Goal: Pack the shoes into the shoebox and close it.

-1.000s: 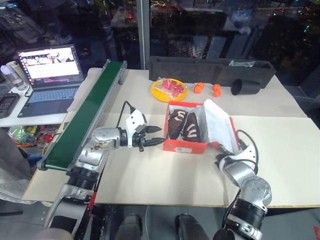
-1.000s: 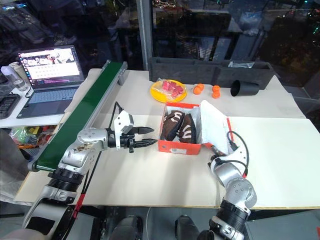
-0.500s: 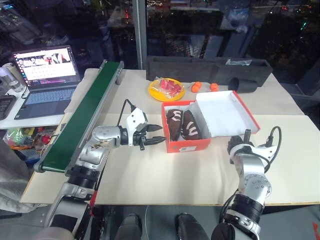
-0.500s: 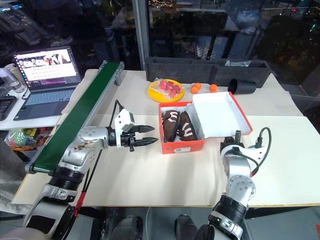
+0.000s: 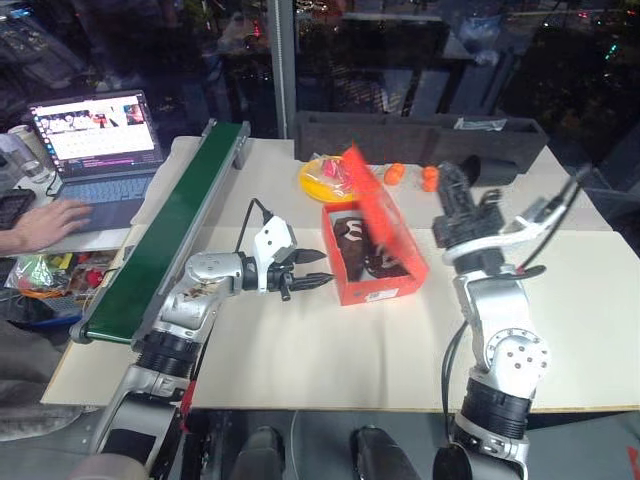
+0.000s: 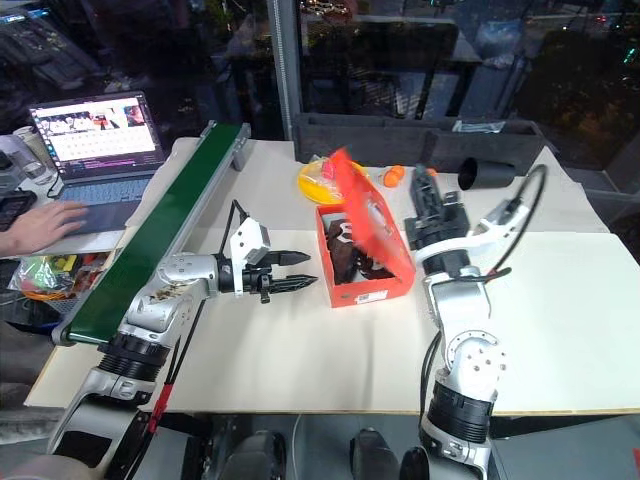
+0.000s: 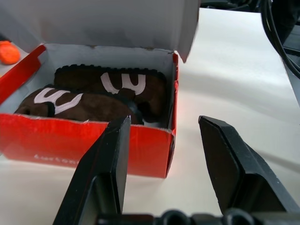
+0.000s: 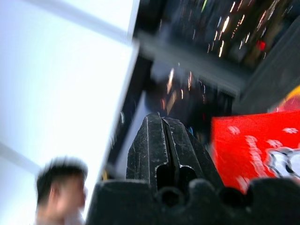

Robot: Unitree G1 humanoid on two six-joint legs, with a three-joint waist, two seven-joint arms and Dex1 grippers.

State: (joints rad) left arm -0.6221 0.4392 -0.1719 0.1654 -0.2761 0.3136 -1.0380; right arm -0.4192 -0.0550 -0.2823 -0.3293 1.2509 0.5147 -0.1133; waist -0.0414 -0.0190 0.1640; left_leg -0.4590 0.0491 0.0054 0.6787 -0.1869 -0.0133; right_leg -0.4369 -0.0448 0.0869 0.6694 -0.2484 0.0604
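The right end effector (image 5: 452, 181), fingers together, has swung up from the table and flipped the shoebox (image 5: 375, 270) lid nearly over the shoes (image 7: 93, 96), while the left end effector (image 5: 312, 272) waits apart beside it, so closing is almost done.

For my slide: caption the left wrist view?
Open left gripper facing the shoebox, both shoes inside, lid half-raised.

Both arms silver-grey metal, rounded joint housings, black collar rings; white block housing at left wrist; black cables looping off each forearm; left gripper (image 5: 318, 281) and right gripper (image 5: 450, 180) with black, tapered, matte fingers.
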